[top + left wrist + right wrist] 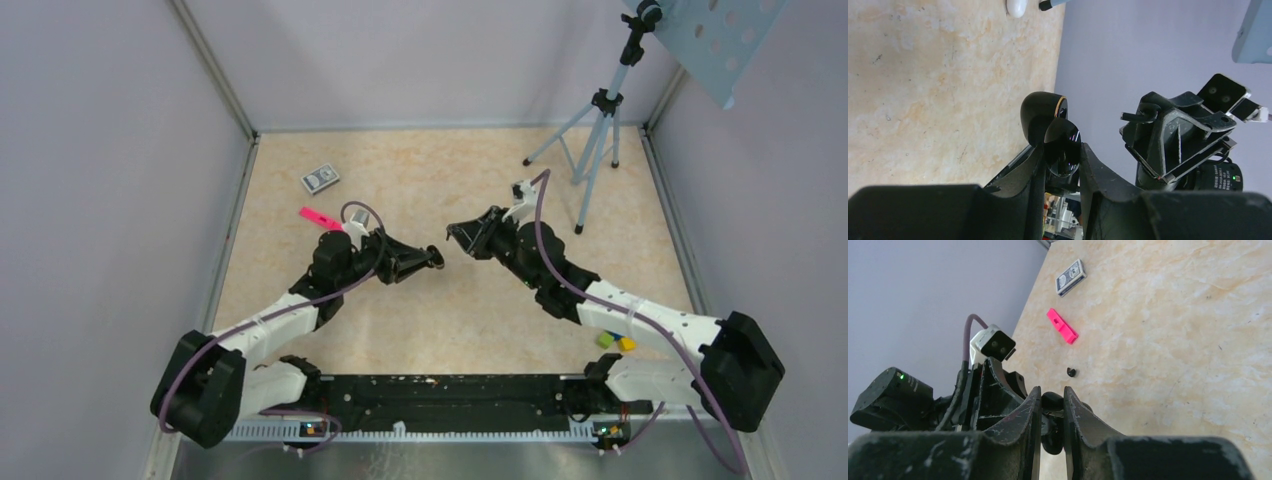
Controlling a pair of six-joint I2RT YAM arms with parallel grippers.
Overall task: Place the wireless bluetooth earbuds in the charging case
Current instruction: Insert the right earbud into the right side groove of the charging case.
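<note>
Left gripper [1062,148] squeezes the black charging case [1040,114], mid-frame. Right gripper [1052,392] pinches a tiny earbud [1052,401]. Line up slowly, push gently.

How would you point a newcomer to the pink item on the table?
Look to the far-left part of the beige marbled table, beside the left arm's white wrist camera. A flat, bright pink bar lies there, with a playing-card box farther back. It is the only vivid pink thing, longer and slimmer than the squat grey box.
</note>
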